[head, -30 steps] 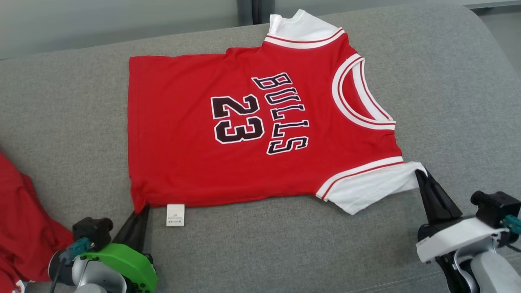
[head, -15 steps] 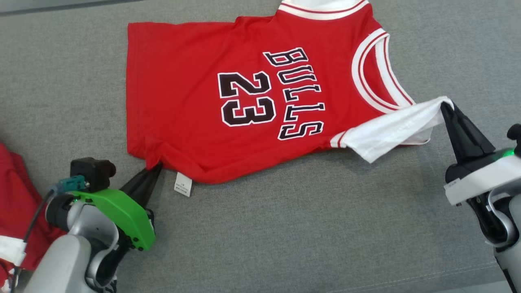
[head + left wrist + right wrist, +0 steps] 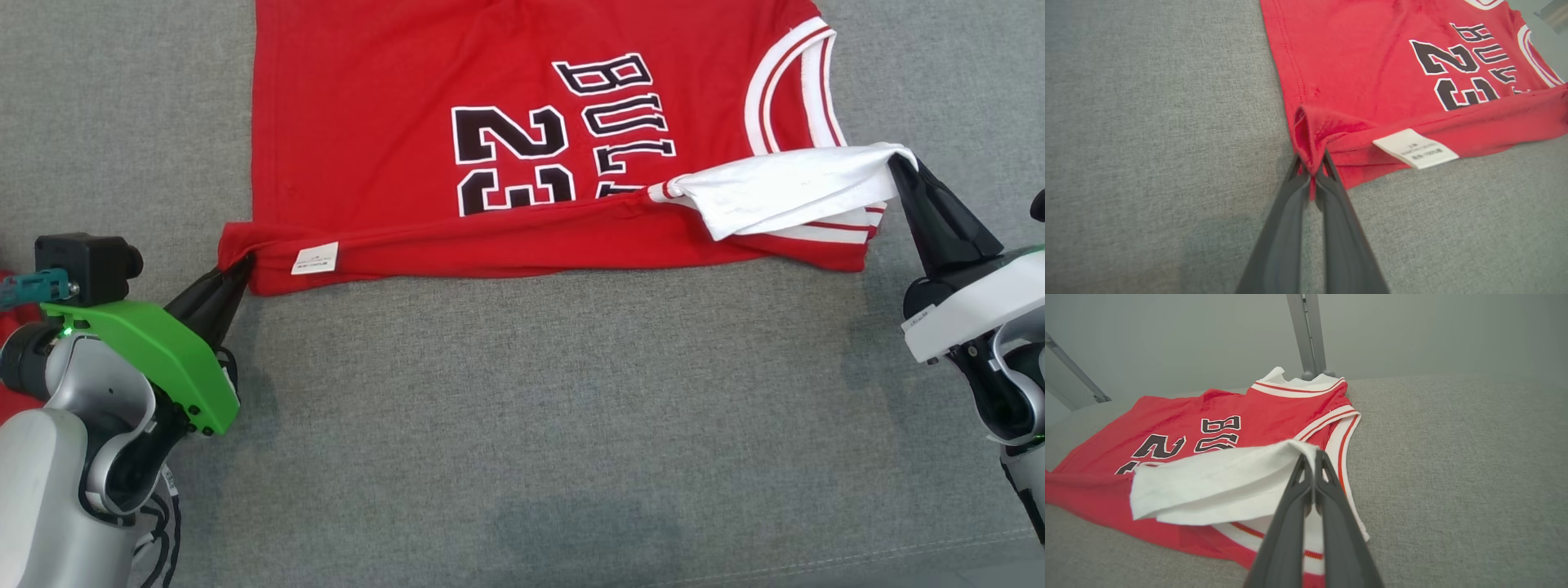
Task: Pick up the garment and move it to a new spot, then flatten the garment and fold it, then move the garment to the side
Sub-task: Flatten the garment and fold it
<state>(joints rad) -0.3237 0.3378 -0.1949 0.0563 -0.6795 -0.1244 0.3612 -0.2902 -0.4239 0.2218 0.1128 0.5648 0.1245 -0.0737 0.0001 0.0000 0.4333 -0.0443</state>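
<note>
Nearest, over the bare grey upholstered surface (image 3: 522,425), the left gripper (image 3: 238,268) reaches out from under its green wrist cover (image 3: 155,351). Its fingers are pressed together on the near hem corner of the red jersey (image 3: 384,106), and the left wrist view shows a pinch of red cloth between them. On the robot's right, the right gripper (image 3: 900,162) is closed on the edge of the jersey's white sleeve (image 3: 775,192), holding it raised and draped back over the red body. Between the two grippers the jersey's near edge is turned over into a long strip that covers the lower part of the black "23" (image 3: 510,135) and of the lettering. A white care label (image 3: 316,257) lies on that strip just beside the left gripper. Beyond the strip, the rest of the jersey lies flat, its white-and-red neckline trim (image 3: 788,90) toward the right. Farther off are the other white sleeve (image 3: 1298,381) and a grey metal post (image 3: 1306,335).
</note>
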